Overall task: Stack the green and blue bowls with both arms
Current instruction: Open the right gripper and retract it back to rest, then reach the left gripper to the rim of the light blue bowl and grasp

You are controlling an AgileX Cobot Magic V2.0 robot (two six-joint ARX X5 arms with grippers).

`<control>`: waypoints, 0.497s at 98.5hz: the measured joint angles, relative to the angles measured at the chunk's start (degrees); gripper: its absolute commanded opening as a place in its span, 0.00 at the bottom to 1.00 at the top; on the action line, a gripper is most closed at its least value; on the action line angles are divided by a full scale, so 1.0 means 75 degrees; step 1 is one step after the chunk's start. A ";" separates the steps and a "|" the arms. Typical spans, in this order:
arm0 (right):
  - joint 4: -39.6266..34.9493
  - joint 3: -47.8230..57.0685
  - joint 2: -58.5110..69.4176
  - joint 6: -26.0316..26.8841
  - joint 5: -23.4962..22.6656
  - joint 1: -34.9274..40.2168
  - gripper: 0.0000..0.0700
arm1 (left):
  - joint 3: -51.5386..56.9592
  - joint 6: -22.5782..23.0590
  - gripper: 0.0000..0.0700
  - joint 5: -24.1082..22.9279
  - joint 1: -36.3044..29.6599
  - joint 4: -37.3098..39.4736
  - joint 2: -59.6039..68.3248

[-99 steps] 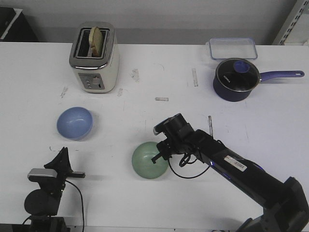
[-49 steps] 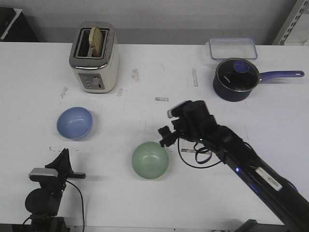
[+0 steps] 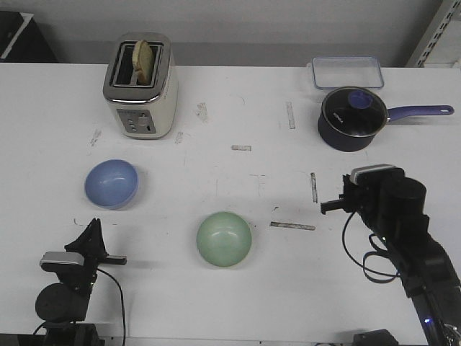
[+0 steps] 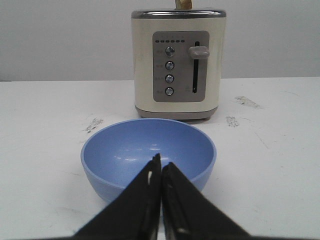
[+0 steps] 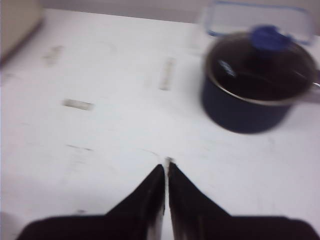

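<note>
The pale green bowl (image 3: 224,238) sits upright on the white table, front centre, with nothing touching it. The light blue bowl (image 3: 111,183) sits upright at the left, in front of the toaster; it also shows in the left wrist view (image 4: 148,155). My left gripper (image 3: 92,232) is shut and empty near the front left edge, its tips (image 4: 161,163) pointing at the blue bowl just ahead. My right gripper (image 3: 331,207) is shut and empty at the right, well away from the green bowl; in the blurred right wrist view its tips (image 5: 166,166) point over bare table.
A cream toaster (image 3: 140,86) with bread in it stands at the back left. A dark blue lidded saucepan (image 3: 354,118) and a clear lidded box (image 3: 347,72) stand at the back right. Tape marks (image 3: 292,225) lie on the table.
My right arm has drawn back from the green bowl, moving right and toward the front edge. The green bowl stayed in place on the table. The left arm has barely moved.
</note>
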 measured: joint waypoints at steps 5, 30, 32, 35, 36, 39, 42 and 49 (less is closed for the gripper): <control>0.0321 -0.0624 -0.0420 -0.0052 0.0000 -0.0265 0.00 | 0.0000 -0.0070 0.00 0.0000 0.0000 0.0000 0.0000; 0.1116 -0.3060 -0.2349 -0.0131 0.0000 -0.0988 0.00 | 0.0035 -0.0775 0.00 -0.0201 0.0000 -0.0012 0.0000; 0.1145 -0.3153 -0.2439 -0.0131 0.0003 -0.1005 0.00 | 0.0073 -0.0845 0.00 -0.0256 0.0000 -0.0041 0.0000; 0.1169 -0.3325 -0.2632 -0.0134 0.0003 -0.1032 0.00 | 0.0160 -0.0944 0.00 -0.0353 0.0000 -0.0085 0.0006; 0.1166 -0.3346 -0.2655 -0.0134 0.0006 -0.1037 0.00 | 0.0201 -0.0968 0.00 -0.0370 0.0000 -0.0096 0.0009; 0.1172 -0.3448 -0.2806 -0.0137 -0.0006 -0.1064 0.00 | 0.0358 -0.1026 0.00 -0.0402 0.0000 -0.0137 0.0026; 0.1189 -0.3488 -0.2911 -0.0137 -0.0003 -0.1067 0.00 | 0.0565 -0.1072 0.00 -0.0414 0.0000 -0.0149 0.0070; 0.1271 -0.3500 -0.3066 -0.0137 -0.0003 -0.1067 0.00 | 0.1233 -0.1131 0.00 -0.0414 0.0000 -0.0152 0.0248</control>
